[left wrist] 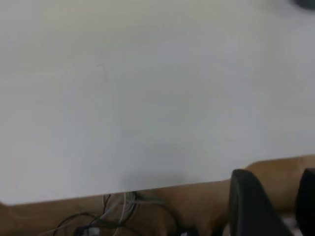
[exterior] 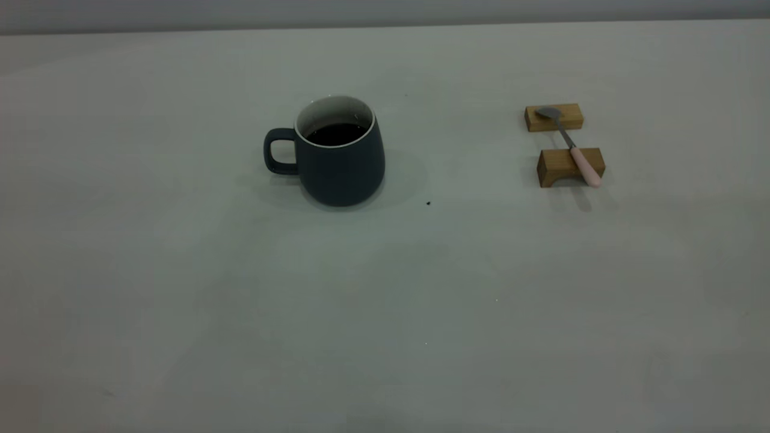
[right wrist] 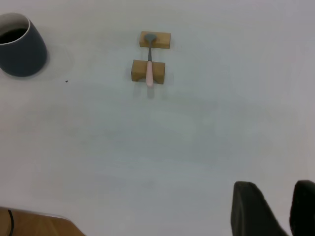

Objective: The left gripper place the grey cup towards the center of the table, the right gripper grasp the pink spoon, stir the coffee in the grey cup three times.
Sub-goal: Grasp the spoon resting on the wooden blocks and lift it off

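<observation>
The grey cup (exterior: 343,174) stands upright near the middle of the table (exterior: 385,300), handle to the left, with dark coffee (exterior: 335,133) inside. The pink spoon (exterior: 574,150) lies across two wooden blocks at the right, bowl on the far block, pink handle over the near one. Neither arm shows in the exterior view. My left gripper (left wrist: 274,172) hangs over the table's edge, its fingers apart and empty. My right gripper (right wrist: 274,183) is also open and empty, well away from the spoon (right wrist: 149,69) and the cup (right wrist: 22,54).
The far wooden block (exterior: 553,118) and the near, notched block (exterior: 559,167) carry the spoon. A tiny dark speck (exterior: 428,203) lies right of the cup. Cables (left wrist: 113,216) hang below the table edge in the left wrist view.
</observation>
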